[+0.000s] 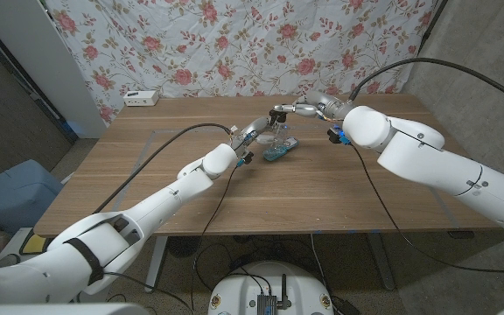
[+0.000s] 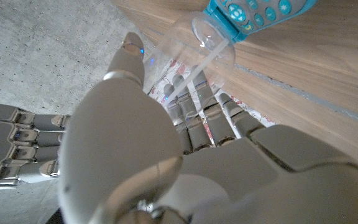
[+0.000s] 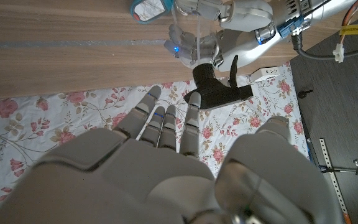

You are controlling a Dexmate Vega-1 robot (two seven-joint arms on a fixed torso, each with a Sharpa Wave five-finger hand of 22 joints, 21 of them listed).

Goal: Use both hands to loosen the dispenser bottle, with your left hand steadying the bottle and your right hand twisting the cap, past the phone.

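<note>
Left hand: the left hand (image 1: 250, 134) reaches in from the robot's left and wraps its fingers (image 2: 199, 121) round the clear body of the dispenser bottle (image 1: 276, 133); in the left wrist view the thumb lies along one side of the bottle and the fingers curl round the other, so it grips the body.
Right hand: the right hand (image 1: 297, 109) sits above the bottle at its black pump cap (image 3: 216, 91). In the right wrist view its fingers (image 3: 161, 124) are fairly straight and apart, just short of the cap; whether a fingertip touches the cap I cannot tell.
Bottle: clear plastic, standing upright near the middle of the worktop (image 1: 147, 166), long axis vertical, cap on top with its nozzle sticking out sideways.
Phone: a teal handset with round keys (image 1: 281, 150) lies flat just beside the bottle's foot, on the robot's side, its long axis angled across the worktop.
Around: a white power strip (image 1: 141, 98) rests at the far left edge of the worktop, well apart; a floral cloth (image 1: 234, 44) hangs behind.
</note>
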